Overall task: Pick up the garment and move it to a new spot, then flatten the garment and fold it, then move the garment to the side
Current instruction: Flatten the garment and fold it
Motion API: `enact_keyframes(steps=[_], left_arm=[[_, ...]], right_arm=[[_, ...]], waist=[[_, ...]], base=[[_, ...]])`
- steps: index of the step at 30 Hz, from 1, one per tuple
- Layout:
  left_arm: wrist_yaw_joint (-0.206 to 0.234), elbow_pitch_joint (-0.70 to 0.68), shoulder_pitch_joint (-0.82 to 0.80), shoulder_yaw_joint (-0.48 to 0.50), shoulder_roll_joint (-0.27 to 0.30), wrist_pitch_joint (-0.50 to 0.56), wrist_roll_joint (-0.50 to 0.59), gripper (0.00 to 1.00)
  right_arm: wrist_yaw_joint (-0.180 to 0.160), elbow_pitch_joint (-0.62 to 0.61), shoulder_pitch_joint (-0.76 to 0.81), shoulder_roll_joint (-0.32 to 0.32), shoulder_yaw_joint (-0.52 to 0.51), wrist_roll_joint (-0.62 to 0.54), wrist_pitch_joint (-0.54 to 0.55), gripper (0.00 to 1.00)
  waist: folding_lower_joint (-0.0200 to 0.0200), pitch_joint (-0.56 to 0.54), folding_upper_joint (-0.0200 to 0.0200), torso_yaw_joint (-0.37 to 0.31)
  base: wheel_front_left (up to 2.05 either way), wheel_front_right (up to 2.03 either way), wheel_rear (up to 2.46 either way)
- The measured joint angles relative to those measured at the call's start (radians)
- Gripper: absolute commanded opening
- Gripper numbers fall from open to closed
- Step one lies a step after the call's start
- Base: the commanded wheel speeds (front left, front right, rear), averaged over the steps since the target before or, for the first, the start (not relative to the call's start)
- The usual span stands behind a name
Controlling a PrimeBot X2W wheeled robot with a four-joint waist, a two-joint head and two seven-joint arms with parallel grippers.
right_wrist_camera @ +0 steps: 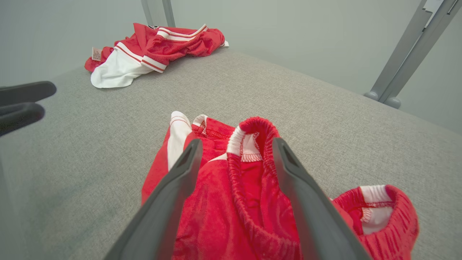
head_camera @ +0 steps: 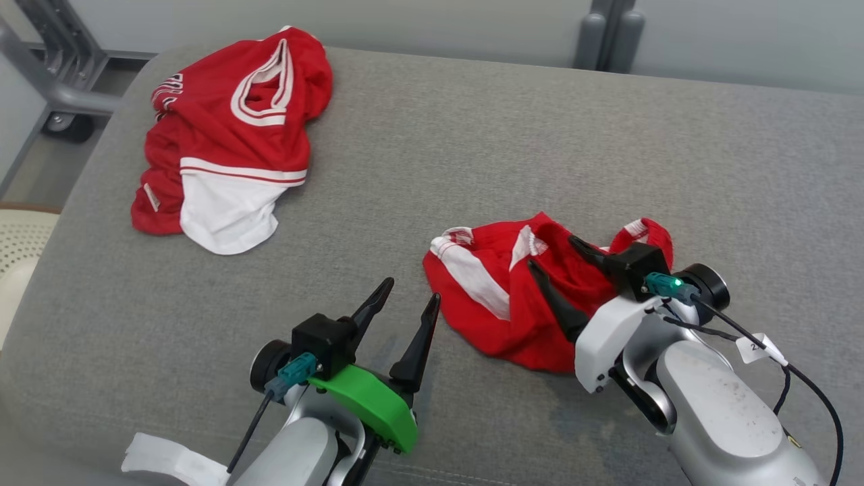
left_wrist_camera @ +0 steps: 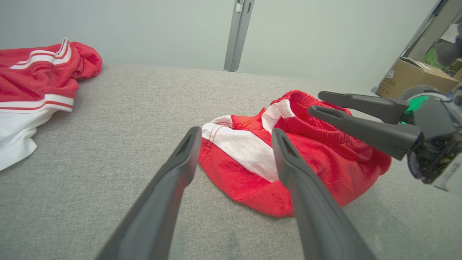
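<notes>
The right claw [head_camera: 552, 251] stood wide open over a crumpled pair of red shorts [head_camera: 499, 297], gripping nothing. In its own wrist view its two dark fingers [right_wrist_camera: 169, 195] reached out on either side of a raised fold of the elastic waistband [right_wrist_camera: 258, 126], low against the cloth, though I could not tell whether they touched it. The left claw [head_camera: 413, 289] was open too and empty, hanging over bare fabric just to the left of the shorts. Its fingers pointed toward the far side, and in its own view they framed the white stripe [left_wrist_camera: 245, 151] on the shorts' left edge. The two claws were near each other but apart, with the left part of the shorts between them. The shorts lay in a loose heap on the near right part of a grey cushion [head_camera: 540, 135], red with white panels, one white-trimmed opening curling up at their right end [right_wrist_camera: 379, 209]. Well away from them, at the far left corner of the cushion, lay a rumpled red and white jersey [head_camera: 229, 135], its white panel toward the near side. Behind the cushion stood grey metal posts [head_camera: 607, 34] against a pale wall, and a cream basket edge [head_camera: 20, 236] showed past the cushion's left side.
</notes>
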Motion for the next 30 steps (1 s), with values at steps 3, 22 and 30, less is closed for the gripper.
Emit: enact_keyframes(steps=[3, 22, 30], left_arm=[[-0.001, -0.019, 0.008, 0.004, 0.000, 0.000, -0.003, 1.00], [-0.002, -0.082, 0.078, 0.069, -0.001, 0.000, -0.005, 1.00], [-0.003, -0.090, 0.107, 0.073, -0.001, 0.000, -0.002, 1.00]], right_arm=[[0.000, 0.024, -0.007, -0.002, -0.003, 0.013, 0.015, 1.00], [-0.011, 0.111, -0.078, -0.019, -0.026, 0.012, 0.075, 1.00], [-0.020, 0.116, -0.065, -0.020, -0.032, 0.015, 0.076, 1.00]], waist=[[0.0000, 0.002, 0.0000, 0.039], [0.0000, 0.006, 0.0000, 0.135], [0.0000, -0.007, 0.0000, 0.105]], base=[[0.00, 0.00, 0.00], [0.00, 0.00, 0.00], [0.00, 0.00, 0.00]])
